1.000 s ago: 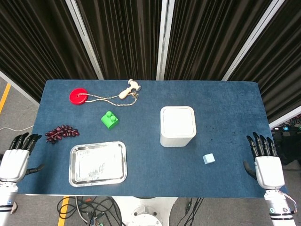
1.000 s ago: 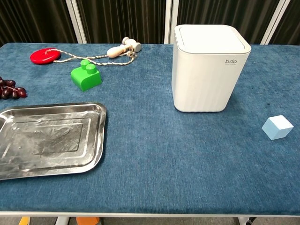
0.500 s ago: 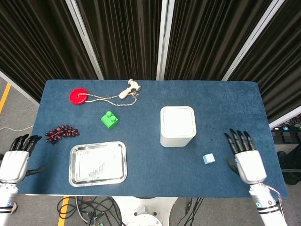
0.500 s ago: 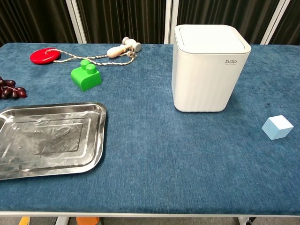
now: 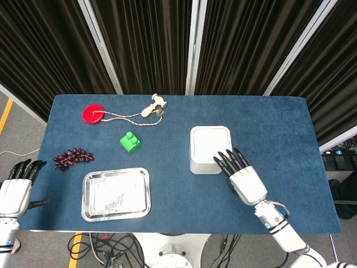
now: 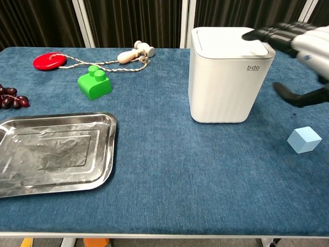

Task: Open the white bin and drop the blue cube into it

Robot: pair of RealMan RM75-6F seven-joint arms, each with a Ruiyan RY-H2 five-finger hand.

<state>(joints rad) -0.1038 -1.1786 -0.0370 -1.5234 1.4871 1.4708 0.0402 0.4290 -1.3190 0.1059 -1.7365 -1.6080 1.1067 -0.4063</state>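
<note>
The right robot hand (image 5: 243, 180) is being held flat above the near right corner of the white bin (image 5: 210, 148), its dark fingers (image 5: 228, 161) spread apart and empty; whether the lid is being touched cannot be told. The lid is being kept closed. In the chest view the same hand (image 6: 308, 46) is being shown at the bin's (image 6: 229, 77) right edge, thumb hanging lower. The blue cube (image 6: 304, 139) is lying on the desk (image 5: 279, 117) to the right of the bin, near the front, apart from the hand. The left robot hand (image 5: 17, 188) is being held off the desk's left edge, fingers extended, nothing in it.
</note>
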